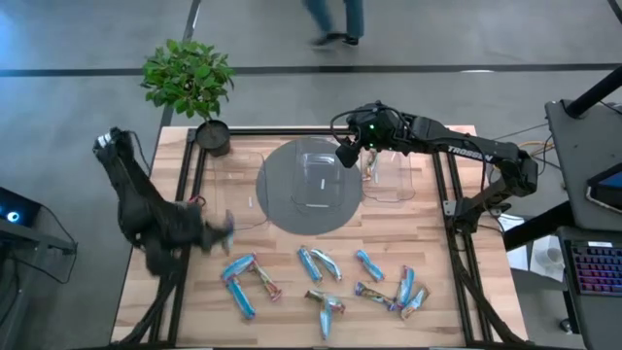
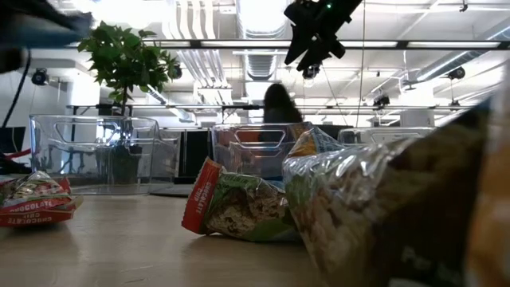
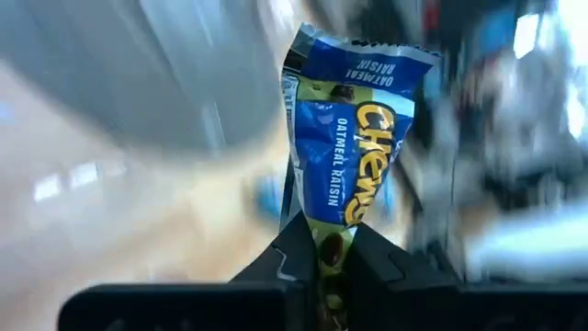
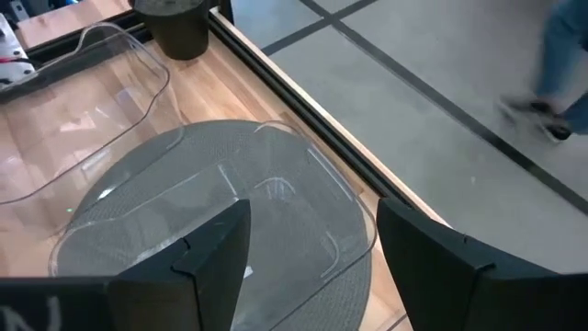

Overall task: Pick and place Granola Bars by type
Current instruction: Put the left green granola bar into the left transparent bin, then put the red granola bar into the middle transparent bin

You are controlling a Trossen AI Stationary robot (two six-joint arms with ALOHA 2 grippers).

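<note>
Three clear containers (image 1: 319,175) were set along the far side, a plant (image 1: 190,83) far left, Granola Bars (image 1: 326,282) apparently scattered near.

- The high view is evenly and softly lit; only faint shadows are cast beside the potted plant (image 1: 188,80) and under the arms, and the left gripper (image 1: 225,233) is smeared by motion blur.
- In the low view, strong backlight is given by bright ceiling lights (image 2: 263,16), so the foreground is left dim.
- The nearest granola bar wrapper (image 2: 390,203) is seen out of focus and its crinkles are marked by glare.
- In the left wrist view, the background is streaked by blur, while the blue bar (image 3: 354,138) is kept sharp.
- The right wrist view is rendered bright and clear; reflections are shown on the clear container (image 4: 276,198).
</note>
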